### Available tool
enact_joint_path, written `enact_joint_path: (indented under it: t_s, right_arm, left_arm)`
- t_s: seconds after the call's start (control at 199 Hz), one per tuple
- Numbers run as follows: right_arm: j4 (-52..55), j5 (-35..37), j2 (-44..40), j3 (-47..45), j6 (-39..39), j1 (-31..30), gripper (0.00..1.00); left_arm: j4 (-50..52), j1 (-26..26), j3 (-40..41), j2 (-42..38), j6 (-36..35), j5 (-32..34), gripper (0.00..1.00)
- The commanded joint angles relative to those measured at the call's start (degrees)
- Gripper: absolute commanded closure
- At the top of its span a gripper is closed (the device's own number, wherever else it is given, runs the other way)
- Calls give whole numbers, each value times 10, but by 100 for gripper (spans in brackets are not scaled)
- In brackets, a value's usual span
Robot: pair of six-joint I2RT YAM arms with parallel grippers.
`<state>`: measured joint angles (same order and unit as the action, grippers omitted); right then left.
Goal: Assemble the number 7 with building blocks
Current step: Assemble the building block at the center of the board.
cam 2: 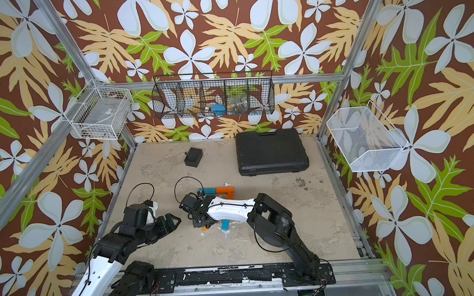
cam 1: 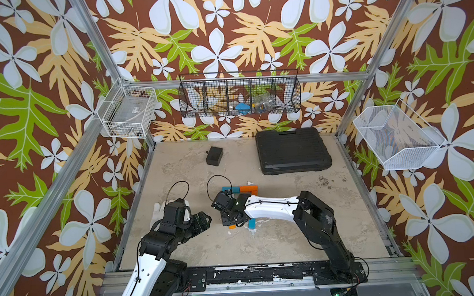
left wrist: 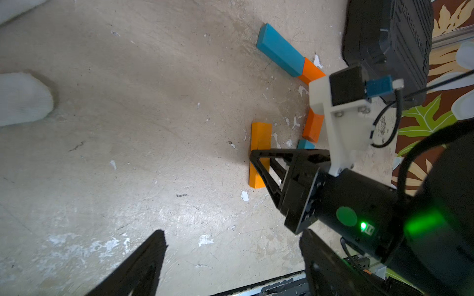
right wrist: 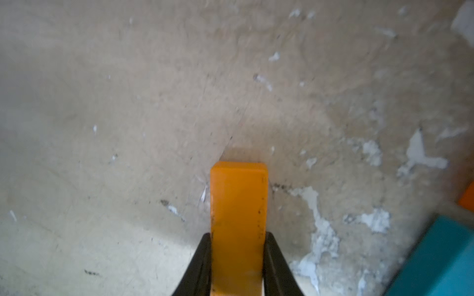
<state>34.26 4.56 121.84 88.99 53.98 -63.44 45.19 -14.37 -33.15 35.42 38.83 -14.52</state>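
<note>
The right tool (right wrist: pixel 238 238) is clamped on the long sides of a flat, smooth orange bar (right wrist: pixel 238 202) with rounded corners and dark specks along its edges, lying on the worn beige desk (right wrist: pixel 128 128) near the front middle. Farther back, a light blue bar (cam 2: pixel 207 191) and a second orange bar (cam 2: pixel 223 189) lie end to end, a third orange bar (cam 2: pixel 230 195) turns toward the front from that row's orange end, and a second light blue bar (cam 2: pixel 225 224) shows beside the right arm. The left tool (cam 2: pixel 175 221) hangs with jaws apart, holding nothing.
</note>
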Motion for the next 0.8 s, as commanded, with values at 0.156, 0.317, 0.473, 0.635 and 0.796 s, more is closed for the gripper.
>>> enact_joint_path:
  t_s: [0.156,0.317,0.473,0.635,0.796]
  right_arm:
    - [24,-48,-94,-107,71,-69,73]
    - [-37,-88,-153,-224,154,-103,73]
    - [-50,-79,-179,-276,199,-106,73]
    - [-38,-71,-179,-285,243,-103,72]
    - [2,-69,-164,-268,259,-100,72]
  left_arm:
    - [4,1,8,-6,2,-12,15]
    - [0,1,12,-2,10,-19,15]
    - [-2,1,12,6,18,-22,15]
    - [-4,1,19,6,21,-29,15]
    - [0,1,16,5,17,-28,15]
